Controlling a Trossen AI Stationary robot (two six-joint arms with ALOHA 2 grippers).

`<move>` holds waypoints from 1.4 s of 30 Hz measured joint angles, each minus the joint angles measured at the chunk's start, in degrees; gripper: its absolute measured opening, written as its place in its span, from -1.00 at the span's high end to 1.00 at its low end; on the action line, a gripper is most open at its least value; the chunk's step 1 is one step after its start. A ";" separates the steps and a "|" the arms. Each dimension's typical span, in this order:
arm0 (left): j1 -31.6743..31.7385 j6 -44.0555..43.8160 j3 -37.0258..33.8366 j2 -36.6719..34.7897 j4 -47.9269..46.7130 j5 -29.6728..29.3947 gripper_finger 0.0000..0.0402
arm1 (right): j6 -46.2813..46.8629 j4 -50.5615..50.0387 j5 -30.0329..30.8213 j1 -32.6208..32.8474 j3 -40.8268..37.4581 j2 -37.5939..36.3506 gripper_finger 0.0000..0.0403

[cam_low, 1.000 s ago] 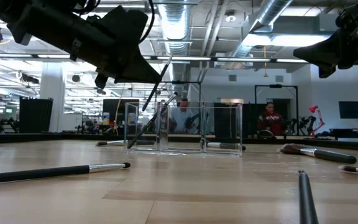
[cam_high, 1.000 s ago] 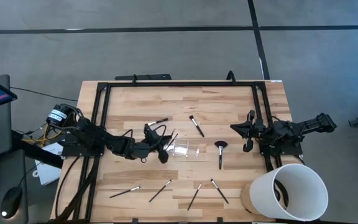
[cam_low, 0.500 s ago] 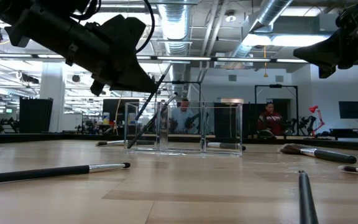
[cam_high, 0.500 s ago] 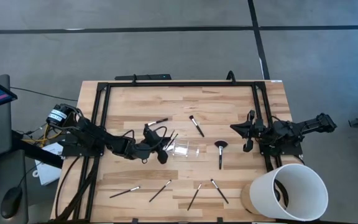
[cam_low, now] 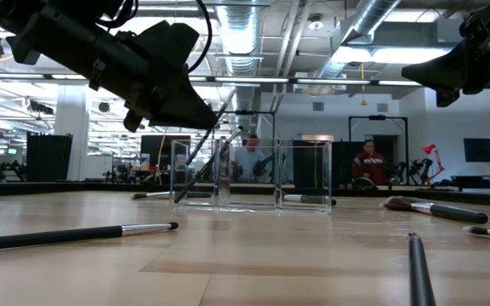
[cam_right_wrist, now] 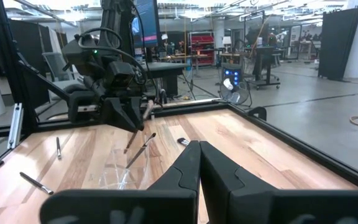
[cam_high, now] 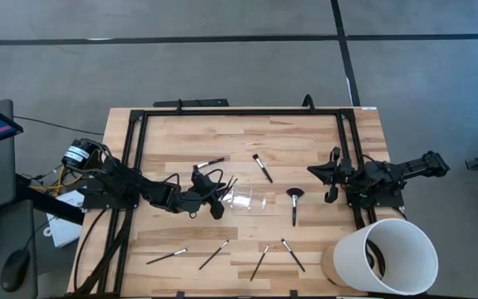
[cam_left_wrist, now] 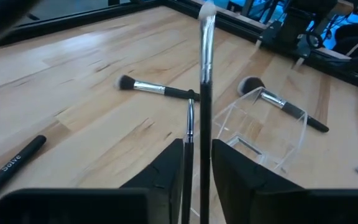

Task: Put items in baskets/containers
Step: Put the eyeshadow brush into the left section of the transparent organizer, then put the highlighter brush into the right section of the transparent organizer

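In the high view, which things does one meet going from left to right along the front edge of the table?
Four brushes lying loose, then the bucket: first brush → second brush → third brush → fourth brush → white bucket.

Lighting bright, even, from overhead ceiling strip lights (cam_low: 241,34) that glare white in low view. Pale wooden bench (cam_high: 305,141) shows only soft, short shadows. Left wrist view: near dark fingers (cam_left_wrist: 166,180) out of focus.
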 joint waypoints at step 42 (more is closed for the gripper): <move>26.83 31.76 0.83 -26.61 17.47 50.20 0.60 | 15.71 -12.06 7.77 -7.23 22.96 38.46 0.71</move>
